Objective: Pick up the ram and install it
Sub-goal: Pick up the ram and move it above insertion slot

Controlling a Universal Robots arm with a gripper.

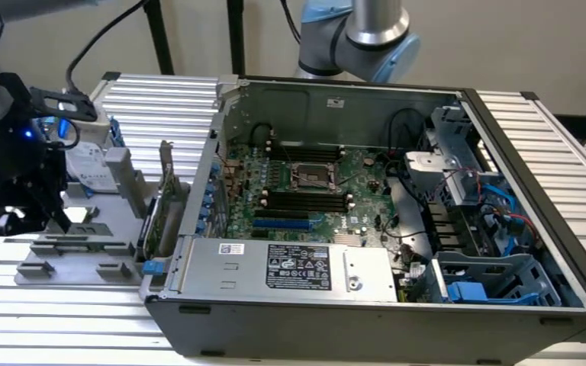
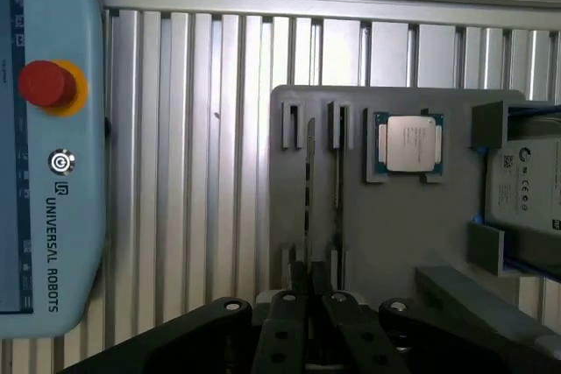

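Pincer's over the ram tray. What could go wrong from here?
1. One thin stick stands in its slot; the pincer, carrying the ram, might clip that stick if it dips.
2. The expansion card stands upright between tray and case; a low carry could hit it.

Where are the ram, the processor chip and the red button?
ram (image 2: pixel 309 186): wrist view, its thin edge facing the camera
processor chip (image 2: pixel 409 143): wrist view, middle of its silver lid
red button (image 2: pixel 46 84): wrist view, centre of its cap
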